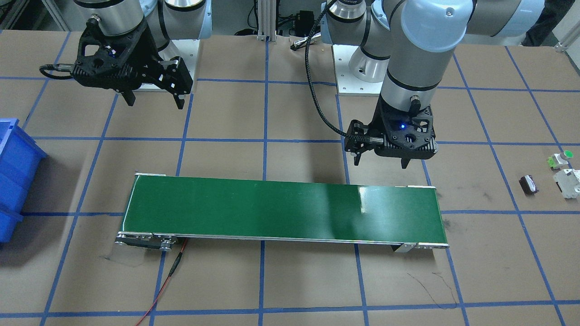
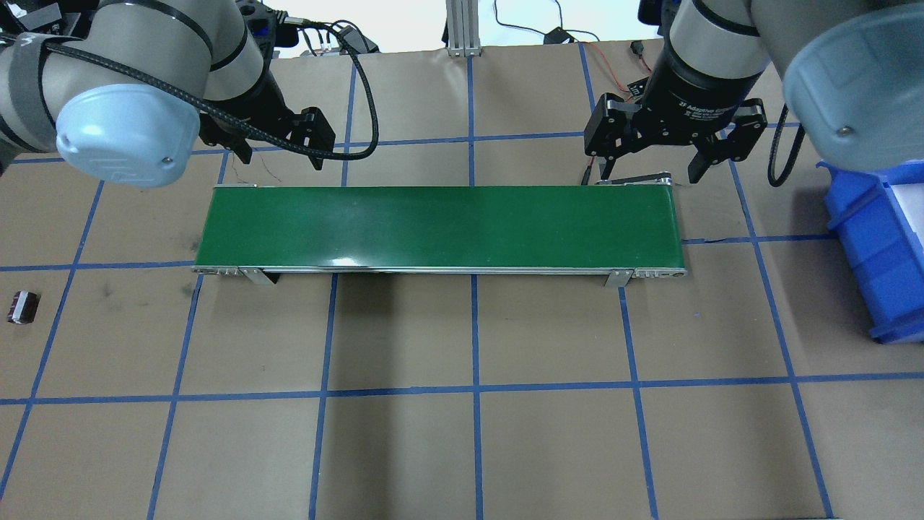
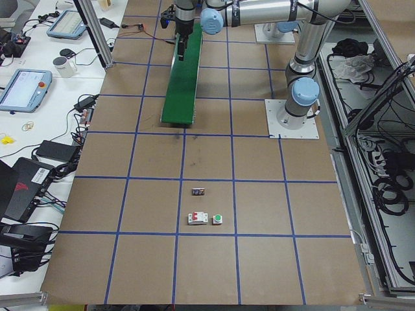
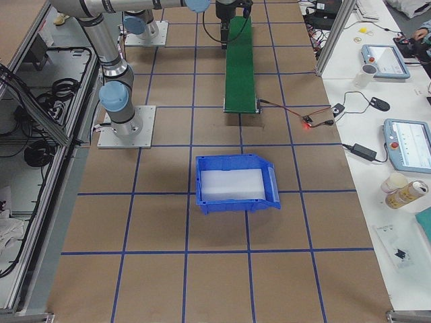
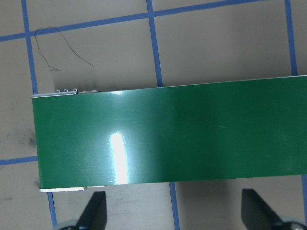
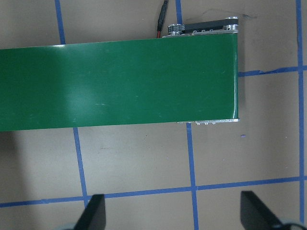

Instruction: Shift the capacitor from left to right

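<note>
The capacitor (image 1: pixel 529 184) is a small dark oblong block lying on the brown table, far out past the left arm's end of the green belt (image 1: pixel 281 210). It also shows in the overhead view (image 2: pixel 22 307) and the exterior left view (image 3: pixel 199 192). My left gripper (image 2: pixel 280 155) is open and empty and hovers over the belt near its left end; in its wrist view (image 5: pixel 175 213) the belt end lies below it. My right gripper (image 2: pixel 652 173) is open and empty above the belt's right end (image 6: pixel 230 76).
A white boxy switch block (image 1: pixel 568 182) and a small green-and-white button piece (image 1: pixel 559 159) lie close to the capacitor. A blue bin (image 2: pixel 881 245) stands past the belt's right end. A red wire (image 1: pixel 167 280) runs from the belt's motor end.
</note>
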`<control>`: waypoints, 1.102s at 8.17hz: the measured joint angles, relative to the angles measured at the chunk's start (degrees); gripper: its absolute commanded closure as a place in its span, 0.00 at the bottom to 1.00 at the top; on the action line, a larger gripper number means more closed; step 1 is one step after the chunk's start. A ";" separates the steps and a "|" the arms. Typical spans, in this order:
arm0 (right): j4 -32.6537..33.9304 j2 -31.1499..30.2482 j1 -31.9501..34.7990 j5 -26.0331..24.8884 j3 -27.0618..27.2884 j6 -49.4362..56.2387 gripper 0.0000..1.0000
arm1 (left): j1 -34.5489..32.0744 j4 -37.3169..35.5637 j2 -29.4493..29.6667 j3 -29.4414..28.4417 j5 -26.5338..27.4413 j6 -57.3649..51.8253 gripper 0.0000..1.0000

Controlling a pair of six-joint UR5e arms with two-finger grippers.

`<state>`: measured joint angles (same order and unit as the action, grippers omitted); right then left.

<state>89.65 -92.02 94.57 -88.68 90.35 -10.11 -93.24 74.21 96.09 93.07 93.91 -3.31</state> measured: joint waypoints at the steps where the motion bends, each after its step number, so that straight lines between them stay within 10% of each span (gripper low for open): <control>1: 0.00 0.00 0.00 0.00 0.00 0.00 0.00 | 0.01 0.01 -0.02 0.07 0.04 -0.03 0.00; 5: -0.03 0.00 0.00 0.00 0.00 0.00 0.00 | 5.11 0.22 -0.26 0.17 0.67 -3.93 0.00; 9: -0.04 0.00 0.00 0.00 0.00 0.00 0.00 | 23.80 -0.62 0.94 0.40 0.40 -22.68 0.00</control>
<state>89.61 -92.02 94.57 -88.68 90.35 -10.11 -69.43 73.59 97.03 93.47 94.30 -25.99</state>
